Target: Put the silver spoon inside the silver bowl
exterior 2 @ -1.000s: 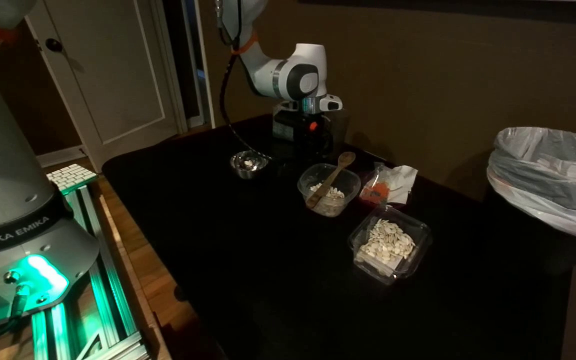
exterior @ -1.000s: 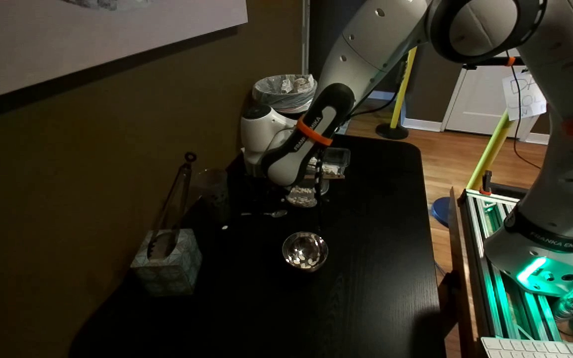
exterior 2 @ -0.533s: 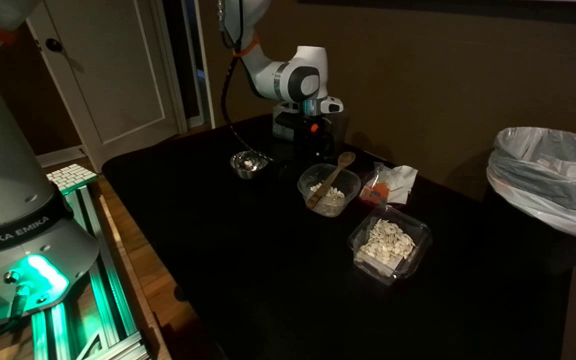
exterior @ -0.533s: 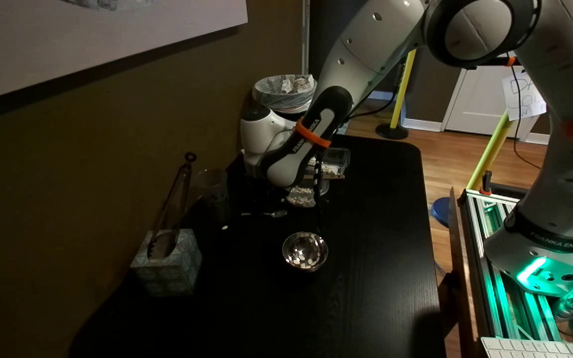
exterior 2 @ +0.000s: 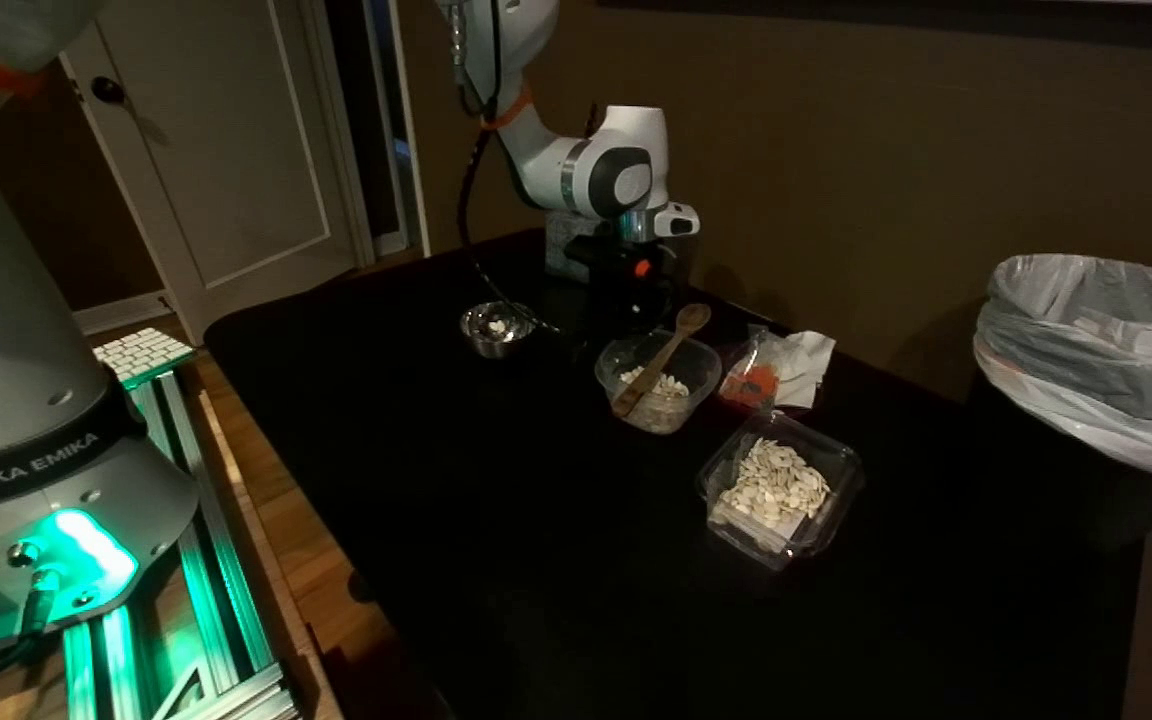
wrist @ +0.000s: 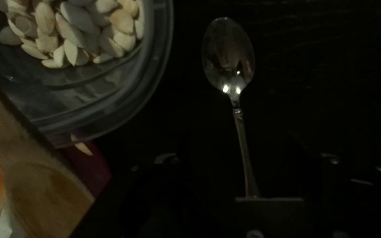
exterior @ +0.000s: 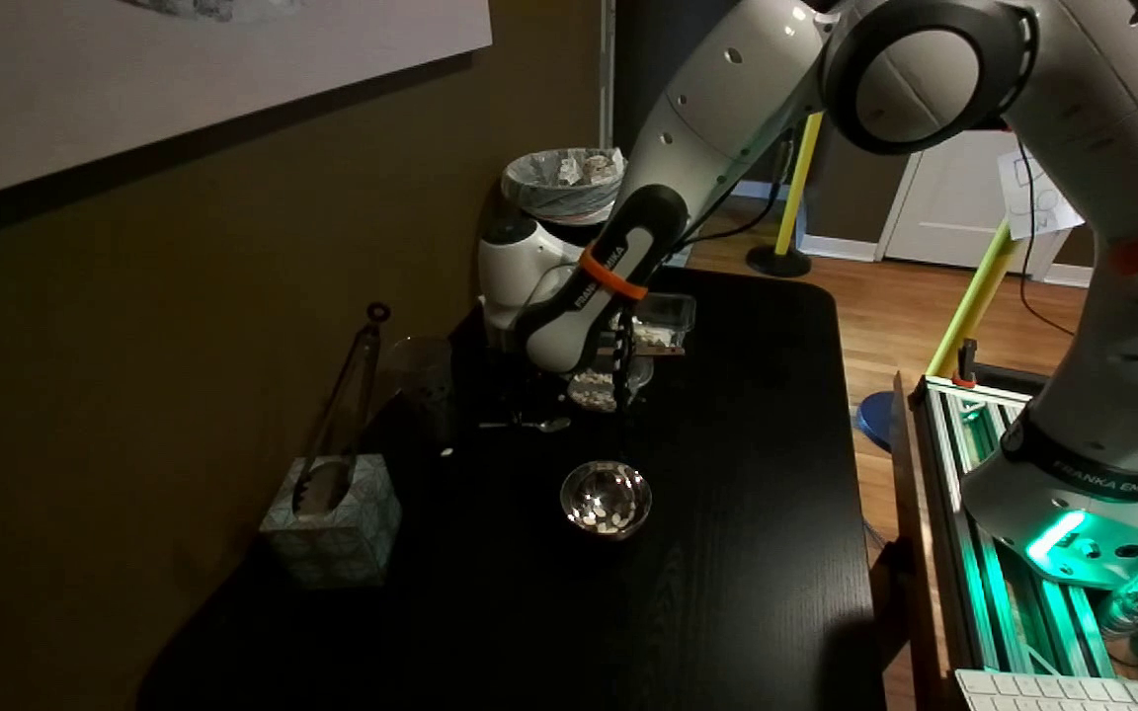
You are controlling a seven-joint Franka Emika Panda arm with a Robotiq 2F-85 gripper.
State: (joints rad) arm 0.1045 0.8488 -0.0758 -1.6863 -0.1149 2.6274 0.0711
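Note:
The silver spoon (exterior: 551, 425) lies flat on the dark table in an exterior view. It fills the middle of the wrist view (wrist: 229, 53), bowl end up and handle running down to the gripper. In the other pictures it is hidden or too dark to see. The silver bowl (exterior: 606, 494) stands upright with some pale seeds inside; it shows in both exterior views (exterior 2: 496, 330) and is out of the wrist view. My gripper (wrist: 248, 160) looks open, its dark fingers apart on either side of the spoon's handle, holding nothing. In an exterior view the gripper (exterior 2: 634, 305) hangs low, pointing down.
A clear container of seeds (exterior 2: 658, 385) with a wooden spoon (exterior 2: 664, 360) across it stands close to the gripper. A second seed box (exterior 2: 781, 490), a bag with tissue (exterior 2: 781, 375), a tissue box with tongs (exterior: 337, 518), a clear cup (exterior: 423, 390) and a bin (exterior 2: 1096, 350) stand around.
The arm has moved slightly lower, and the gripper has shifted a little to the right toward the seed container in an exterior view. The spoon and bowl have not moved.

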